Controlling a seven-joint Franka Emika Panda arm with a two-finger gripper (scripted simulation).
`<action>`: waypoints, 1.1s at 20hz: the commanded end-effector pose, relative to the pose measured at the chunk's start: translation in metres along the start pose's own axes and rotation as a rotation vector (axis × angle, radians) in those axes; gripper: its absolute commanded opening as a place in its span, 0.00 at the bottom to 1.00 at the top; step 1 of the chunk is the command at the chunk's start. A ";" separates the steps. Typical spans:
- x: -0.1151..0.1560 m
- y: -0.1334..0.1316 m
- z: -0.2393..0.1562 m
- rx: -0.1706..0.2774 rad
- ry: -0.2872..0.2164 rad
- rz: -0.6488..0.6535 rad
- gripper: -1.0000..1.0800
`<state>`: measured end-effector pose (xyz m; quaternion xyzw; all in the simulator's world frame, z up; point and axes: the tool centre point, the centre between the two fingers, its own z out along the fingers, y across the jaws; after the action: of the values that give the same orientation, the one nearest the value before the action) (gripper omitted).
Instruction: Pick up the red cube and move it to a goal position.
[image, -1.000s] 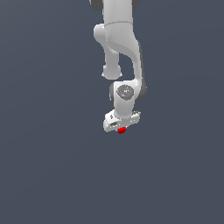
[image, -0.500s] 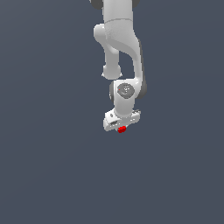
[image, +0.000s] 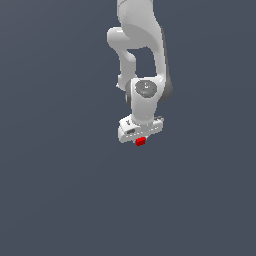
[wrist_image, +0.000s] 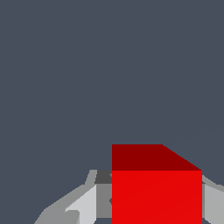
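There is a clear shift from half a second back: arm, gripper and cube sit higher in the exterior view, the cube carried up with the hand.

So where is the red cube (image: 140, 141)? Tucked right under the white gripper (image: 140, 140), poking out just below its body, and no marker for a goal spot shows anywhere on the plain grey ground. The wrist view fills in the grip: the cube (wrist_image: 156, 192) sits big and square between pale grey fingers (wrist_image: 83, 203), one on each side, each finger looking flush against a red face. I read that as the jaws clamped on the cube, though the actual contact lines are cut off at the picture's edge.

Why hold it this way? Squeezing two opposite flat faces, with the cube centred under the hand, keeps it from twisting or slipping while it travels. That is my judgement, and it fits a carry phase, not a reach.

Now the pose. The arm (image: 140, 45) comes down from the top of the exterior view, bends at a pale elbow, then drops through the round wrist joint (image: 146, 90) to the hand, which points downward with a slight tilt. The cube is lifted off the table, going by that rise; no shadow gives it away.
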<state>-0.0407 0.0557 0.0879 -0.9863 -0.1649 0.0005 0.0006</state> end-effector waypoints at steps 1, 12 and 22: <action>0.000 -0.001 -0.023 -0.001 0.001 0.000 0.00; -0.002 -0.007 -0.148 0.000 0.001 -0.002 0.00; -0.001 -0.010 -0.242 -0.001 0.001 -0.003 0.00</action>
<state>-0.0445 0.0644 0.3181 -0.9861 -0.1664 -0.0006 0.0003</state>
